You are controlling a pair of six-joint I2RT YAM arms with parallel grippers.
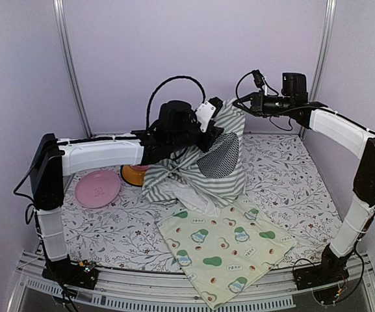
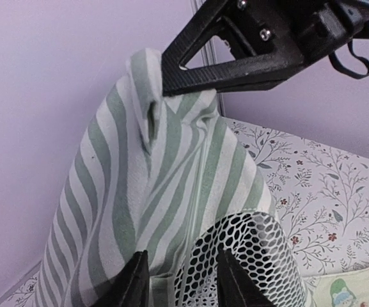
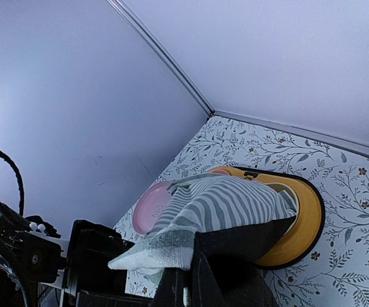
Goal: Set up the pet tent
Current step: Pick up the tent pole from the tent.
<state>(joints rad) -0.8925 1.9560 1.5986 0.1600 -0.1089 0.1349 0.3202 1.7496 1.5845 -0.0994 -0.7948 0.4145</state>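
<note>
Lavender walls close in three sides of a desk [image 1: 291, 182] covered with a white floral-print cloth. A pink round dish [image 1: 97, 188] sits at desk left, showing a pink inside with a small mark. Just beside it is an orange bowl [image 1: 135, 175] with a dark rim. The bowl is mostly hidden by fabric and the left arm, so I cannot tell what it contains.

The sage-green and white striped fabric pet tent [image 1: 193, 179] is at desk centre, half up. Its peak is held above the desk and the lower fabric lies crumpled on the cloth against the orange bowl. The tent's round white mesh window [image 1: 218, 155] faces front-right. A pale yellow avocado-print mat [image 1: 223, 250] lies flat in front, its far edge meeting the tent's fabric.

The right gripper [image 3: 184, 278] has its jaws pressed together, pinching the striped peak of the pet tent. The left gripper [image 2: 184, 278] has its jaws partly spread. It sits close against the striped side panel next to the mesh window, with nothing clamped. Whether the jaws touch the fabric, I cannot tell.
</note>
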